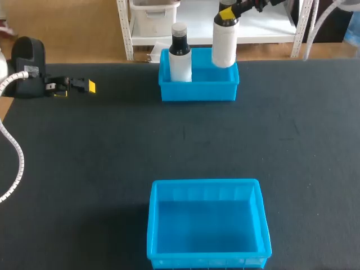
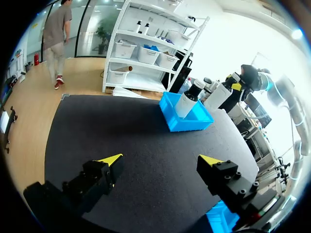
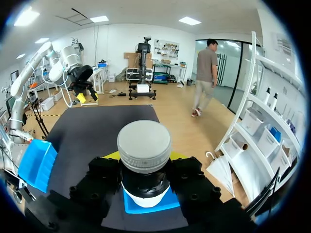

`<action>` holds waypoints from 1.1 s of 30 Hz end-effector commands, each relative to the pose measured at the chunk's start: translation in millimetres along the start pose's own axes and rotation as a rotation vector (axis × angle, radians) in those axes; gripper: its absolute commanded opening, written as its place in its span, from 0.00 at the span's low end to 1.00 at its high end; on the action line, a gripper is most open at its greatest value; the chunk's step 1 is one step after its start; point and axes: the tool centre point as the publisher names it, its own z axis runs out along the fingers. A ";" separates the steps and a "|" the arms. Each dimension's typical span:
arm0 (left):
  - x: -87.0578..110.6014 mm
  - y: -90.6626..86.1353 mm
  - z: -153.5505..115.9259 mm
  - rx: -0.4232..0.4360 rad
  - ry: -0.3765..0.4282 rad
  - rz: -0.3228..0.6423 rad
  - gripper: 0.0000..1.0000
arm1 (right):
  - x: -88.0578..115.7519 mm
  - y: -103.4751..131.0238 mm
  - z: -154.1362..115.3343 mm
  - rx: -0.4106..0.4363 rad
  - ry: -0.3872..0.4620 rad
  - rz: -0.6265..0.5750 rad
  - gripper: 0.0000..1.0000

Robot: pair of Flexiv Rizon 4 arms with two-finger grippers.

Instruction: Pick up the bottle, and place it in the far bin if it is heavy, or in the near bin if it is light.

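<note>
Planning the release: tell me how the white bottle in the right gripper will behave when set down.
Tall and narrow, the white bottle would probably tip if released tilted. It looks rigid, so the right gripper, clamped on its neck, likely won't crush it. The second bottle in the far bin could get knocked.

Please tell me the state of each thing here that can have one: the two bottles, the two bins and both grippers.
far bin: upright, one bottle stands inside it.
near bin: upright, holds nothing.
standing bottle: upright, capped, in the far bin's left side.
held bottle: upright, capped, gripped at its neck, raised over the far bin's right side.
right gripper: shut on the held bottle.
left gripper: open, holding nothing.
</note>
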 end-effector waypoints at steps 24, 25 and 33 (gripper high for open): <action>0.0 0.0 0.0 0.000 0.000 0.000 1.00 | 34.3 -32.2 53.4 -0.170 -0.010 0.045 0.00; 0.0 0.0 0.0 0.000 0.000 0.000 1.00 | 35.7 -32.8 54.4 -0.172 -0.009 0.047 0.00; 0.0 0.0 0.0 0.000 0.000 0.000 1.00 | 46.1 -36.4 60.2 -0.180 -0.006 0.060 0.00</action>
